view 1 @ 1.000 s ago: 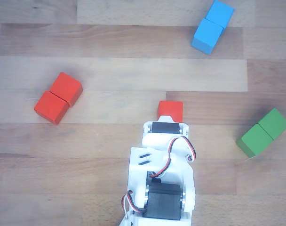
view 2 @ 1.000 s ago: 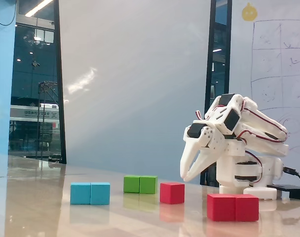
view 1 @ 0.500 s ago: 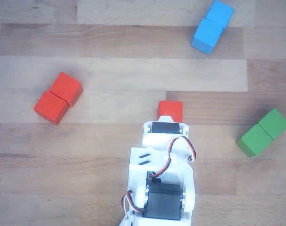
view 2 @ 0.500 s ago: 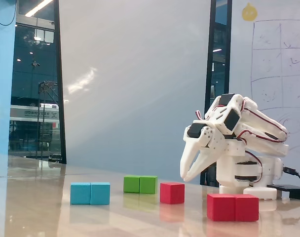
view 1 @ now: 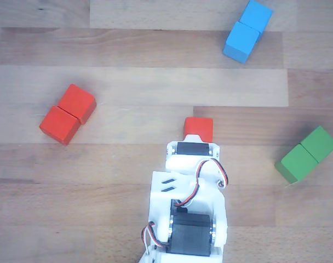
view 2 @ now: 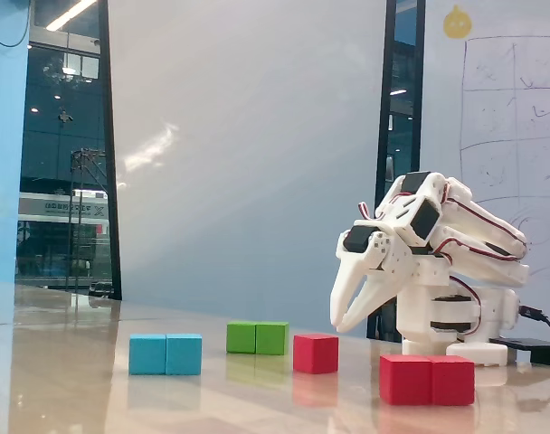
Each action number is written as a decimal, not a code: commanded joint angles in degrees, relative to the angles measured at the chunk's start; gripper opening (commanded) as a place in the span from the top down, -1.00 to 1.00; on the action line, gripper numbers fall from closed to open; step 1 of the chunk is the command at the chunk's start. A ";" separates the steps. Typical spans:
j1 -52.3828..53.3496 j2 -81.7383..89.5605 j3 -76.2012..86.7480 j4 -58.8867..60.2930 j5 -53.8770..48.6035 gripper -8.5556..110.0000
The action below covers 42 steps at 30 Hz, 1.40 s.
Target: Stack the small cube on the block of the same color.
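Other view: arm (view 1: pixel 188 203) hides jaws, small cube (view 1: pixel 198 126) visible just ahead of it.

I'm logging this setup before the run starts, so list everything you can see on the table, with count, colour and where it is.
small cube: one, red-orange, mid-table in the other view, just ahead of the arm's front end; on the table in the fixed view, below and left of the fingertips, not held.
block: one, red-orange, two-cube oblong with a seam, left side in the other view; nearest the camera in the fixed view.
blue block: one, blue oblong, top right in the other view.
green block: one, green oblong, right edge in the other view.
table: one, light wood planks.
arm: one, white with black motors, bottom centre in the other view.
gripper: one, white, angled down above the table, empty; fingertips look nearly together, opening unclear.
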 commanded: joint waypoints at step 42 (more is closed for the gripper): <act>-0.35 -24.96 -25.75 -3.87 -0.53 0.86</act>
